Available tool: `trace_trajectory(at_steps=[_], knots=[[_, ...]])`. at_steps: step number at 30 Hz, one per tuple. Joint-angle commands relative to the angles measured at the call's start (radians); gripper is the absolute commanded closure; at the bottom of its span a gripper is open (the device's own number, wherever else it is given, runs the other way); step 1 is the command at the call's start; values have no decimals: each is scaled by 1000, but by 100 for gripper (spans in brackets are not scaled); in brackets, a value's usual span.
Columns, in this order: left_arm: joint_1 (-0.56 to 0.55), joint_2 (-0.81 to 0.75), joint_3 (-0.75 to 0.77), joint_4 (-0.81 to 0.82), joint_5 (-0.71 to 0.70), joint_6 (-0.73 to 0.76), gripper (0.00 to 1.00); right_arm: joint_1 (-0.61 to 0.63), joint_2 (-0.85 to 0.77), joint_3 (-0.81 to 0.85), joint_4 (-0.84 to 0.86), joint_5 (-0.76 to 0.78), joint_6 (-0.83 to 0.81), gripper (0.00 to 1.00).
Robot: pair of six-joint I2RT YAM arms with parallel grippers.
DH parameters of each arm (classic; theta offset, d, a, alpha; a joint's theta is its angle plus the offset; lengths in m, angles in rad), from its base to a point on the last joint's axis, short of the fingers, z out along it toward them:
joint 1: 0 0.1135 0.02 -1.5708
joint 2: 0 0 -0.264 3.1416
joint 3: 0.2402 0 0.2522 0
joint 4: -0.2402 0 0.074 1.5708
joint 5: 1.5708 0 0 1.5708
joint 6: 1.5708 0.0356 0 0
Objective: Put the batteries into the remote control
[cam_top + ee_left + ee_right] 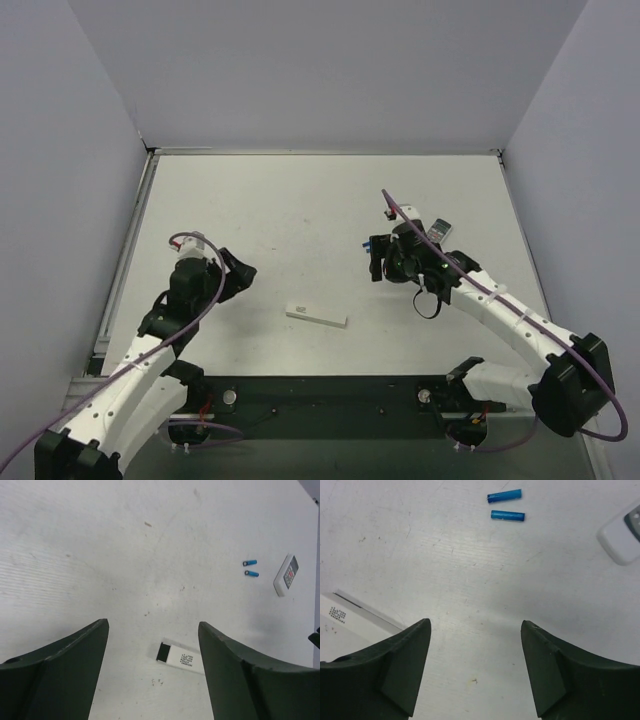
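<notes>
You see the slim white box lying flat on the white table [300, 200], near the front edge and roughly midway between the two arms. In the left wrist view, one end shows a small dark window with a patch of fine print beside it.

The two bright blue batteries [507, 515] lie loose on the table. They are side by side and nearly parallel, close together but not touching, and fairly near the remote control. The remote [286, 575] has a button pad and rests face up.

Your left gripper [152, 624] hovers over bare table, its jaws spread apart with nothing between them. The white box lies just ahead of it, partly hidden behind the finger on the right of that view.

Your right gripper [475, 623] is likewise released, its dark fingers [405, 670] wide and holding nothing. The batteries lie ahead of it, and part of the white box shows beside the finger on the left of that view.
</notes>
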Motion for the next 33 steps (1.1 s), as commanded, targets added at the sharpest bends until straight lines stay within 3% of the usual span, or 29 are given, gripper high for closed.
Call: trace_trajectory(at_steps=[1, 3, 9, 13, 17, 21, 26, 33], knots=[[49, -168, 134, -205, -125, 78, 13, -31, -82, 48, -99, 43, -39, 29], [49, -255, 168, -273, -199, 125, 6, -30, -96, 53, -116, 22, -59, 22], [49, -502, 262, -380, -375, 259, 3, -27, -147, 42, -104, -68, -81, 16], [49, -663, 277, -387, -466, 321, 3, -28, -214, 45, -98, 16, -59, 14], [49, -809, 282, -403, -562, 369, 3, -28, -306, 33, -82, 179, -32, 1], [49, -874, 288, -444, -607, 391, 2, -30, -386, 5, -56, 219, -32, 0], [49, -872, 248, -476, -610, 406, 3, -28, -371, -7, -26, 77, -73, 0], [50, -871, 219, -443, -586, 441, 2, 2, -207, -10, 30, -201, -118, 0]])
